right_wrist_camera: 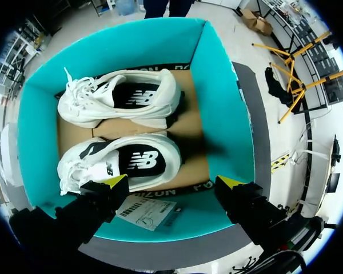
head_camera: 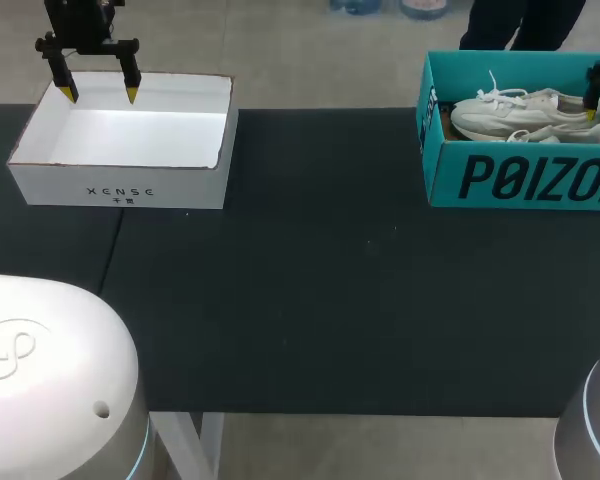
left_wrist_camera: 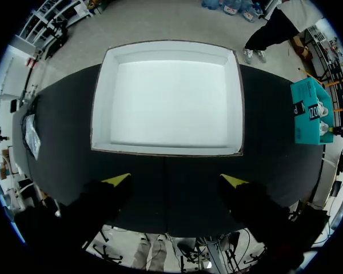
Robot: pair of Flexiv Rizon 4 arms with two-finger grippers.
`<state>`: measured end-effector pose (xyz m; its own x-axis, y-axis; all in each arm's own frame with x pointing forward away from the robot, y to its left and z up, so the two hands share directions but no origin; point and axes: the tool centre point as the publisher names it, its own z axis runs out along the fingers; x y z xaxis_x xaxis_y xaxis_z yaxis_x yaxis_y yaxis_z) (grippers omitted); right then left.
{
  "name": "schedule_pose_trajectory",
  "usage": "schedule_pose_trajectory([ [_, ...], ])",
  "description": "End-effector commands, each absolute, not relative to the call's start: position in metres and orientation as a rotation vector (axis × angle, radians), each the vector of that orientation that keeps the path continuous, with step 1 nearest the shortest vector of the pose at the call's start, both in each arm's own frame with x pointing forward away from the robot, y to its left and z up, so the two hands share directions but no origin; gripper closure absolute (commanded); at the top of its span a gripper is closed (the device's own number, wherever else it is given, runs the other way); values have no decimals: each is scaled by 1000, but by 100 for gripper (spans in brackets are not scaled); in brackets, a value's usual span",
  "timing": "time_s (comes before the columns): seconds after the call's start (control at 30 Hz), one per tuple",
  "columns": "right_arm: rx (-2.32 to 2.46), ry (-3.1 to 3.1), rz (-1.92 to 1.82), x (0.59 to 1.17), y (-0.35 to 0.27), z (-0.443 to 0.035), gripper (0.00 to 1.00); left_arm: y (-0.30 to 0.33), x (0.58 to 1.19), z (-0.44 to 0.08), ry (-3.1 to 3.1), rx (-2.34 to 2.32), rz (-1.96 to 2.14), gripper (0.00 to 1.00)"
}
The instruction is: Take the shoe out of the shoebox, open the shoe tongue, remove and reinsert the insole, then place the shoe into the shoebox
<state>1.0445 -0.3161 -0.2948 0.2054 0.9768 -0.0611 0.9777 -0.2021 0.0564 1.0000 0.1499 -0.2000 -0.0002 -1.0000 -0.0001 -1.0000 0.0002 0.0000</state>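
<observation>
A teal shoebox (head_camera: 520, 185) stands open at the table's back right, holding two white shoes with black insoles. Both sit upright on the brown floor of the box: the nearer shoe (right_wrist_camera: 117, 162) and the farther shoe (right_wrist_camera: 123, 100). My right gripper (right_wrist_camera: 172, 182) hangs open above the shoebox's near wall (right_wrist_camera: 177, 220), touching nothing. One of its yellow fingertips (head_camera: 591, 116) shows over the shoes in the head view. My left gripper (head_camera: 100, 94) is open above the far edge of an empty white box (head_camera: 120, 185), with nothing between its fingers.
The white box (left_wrist_camera: 168, 97) sits at the back left on the black table mat (head_camera: 320, 300). A white label (right_wrist_camera: 146, 211) lies on the shoebox's near wall. Rounded white robot housings (head_camera: 40, 380) stand at the front corners. A clear plastic bag (left_wrist_camera: 31, 134) lies at the table's left end.
</observation>
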Motion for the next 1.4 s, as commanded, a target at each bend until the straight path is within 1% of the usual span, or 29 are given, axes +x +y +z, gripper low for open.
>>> schedule_pose_trajectory([
  [0.03, 2371, 1926, -28, 1049, -310, -306, 0, 150, 1000, -200, 2222, -2221, 0, 0],
  [0.5, 2278, 2005, -28, 1062, -311, -345, 0, 150, 1000, -200, 2222, -2221, 0, 0],
  [0.9, 2242, 2029, -152, 1070, -311, -383, 0, 150, 1000, -200, 2222, -2221, 0, 0],
  [0.97, 2243, 2028, -157, 1069, -312, -383, 12, 150, 1000, -200, 2222, -2221, 0, 0],
  [1.0, 2245, 2026, -157, 1068, -313, -382, 19, 150, 1000, -200, 2222, -2221, 0, 0],
  [1.03, 2246, 2024, -157, 1068, -313, -382, 22, 150, 1000, -200, 2222, -2221, 0, 0],
  [1.07, 2249, 2021, -157, 1067, -314, -381, 21, 150, 1000, -200, 2222, -2221, 0, 0],
  [1.13, 2254, 2017, -156, 1066, -316, -380, 27, 150, 1000, -200, 2222, -2221, 0, 0],
  [1.17, 2255, 2015, -156, 1065, -316, -380, 28, 150, 1000, -200, 2222, -2221, 0, 0],
  [1.2, 2251, 2008, -160, 1065, -317, -379, 38, 150, 1000, -200, 2222, -2221, 0, 0],
  [1.27, 2238, 1994, -170, 1065, -318, -378, 51, 150, 1000, -200, 2222, -2221, 0, 0],
  [1.33, 2234, 1977, -184, 1067, -321, -378, 56, 150, 1000, -200, 2222, -2221, 0, 0],
  [1.37, 2240, 1967, -190, 1067, -322, -378, 64, 150, 1000, -200, 2222, -2221, 0, 0],
  [1.4, 2246, 1957, -195, 1068, -324, -378, 76, 150, 1000, -200, 2222, -2221, 0, 0],
])
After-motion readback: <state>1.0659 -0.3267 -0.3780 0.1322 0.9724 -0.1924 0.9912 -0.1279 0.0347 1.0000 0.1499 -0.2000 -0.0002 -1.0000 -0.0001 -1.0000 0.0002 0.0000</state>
